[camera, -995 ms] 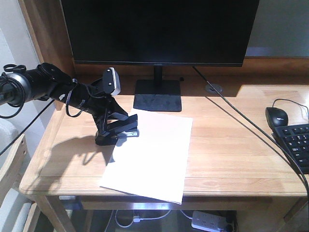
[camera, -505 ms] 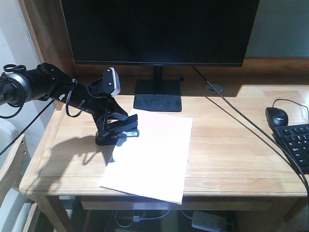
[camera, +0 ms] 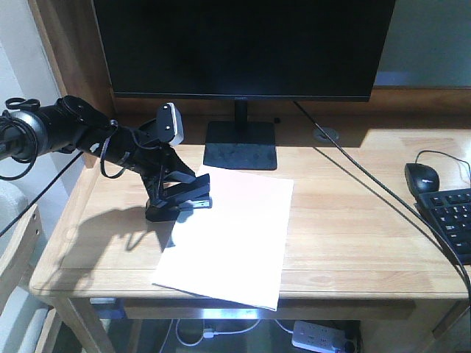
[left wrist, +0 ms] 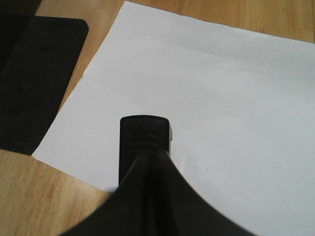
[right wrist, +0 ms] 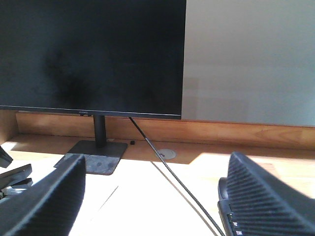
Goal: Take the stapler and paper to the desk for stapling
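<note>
The black desk stapler (camera: 184, 197) sits at the upper left corner of the thin stack of plain white rectangular sheets (camera: 232, 235), its nose lying over the paper edge. In the front view it reads as a dark wedge with its top arm raised at a slant above the base; any colour patch on it is too dark to make out. In the left wrist view the stapler (left wrist: 144, 142) shows as a rounded black block with fine ridges across its top, resting on the white sheet (left wrist: 206, 108), with a small crease in the paper just beside it.

The left gripper (camera: 168, 193) reaches down from the left side, and its dark fingers (left wrist: 152, 196) are closed together on top of the stapler's rear. The paper lies flat and slightly skewed on the light wooden surface (camera: 353, 220), its lower right corner reaching the front rim.

The right gripper (right wrist: 152, 196) hangs above the surface with its ribbed black fingers (right wrist: 261, 196) spread wide, nothing between them.

Behind the paper stands a large black flat-screen monitor (camera: 243, 48) on a square black base (camera: 241, 145). A black cable (camera: 368, 184) runs diagonally across the surface toward a black computer mouse (camera: 421, 177) and a black keyboard (camera: 452, 220) at the right edge.
</note>
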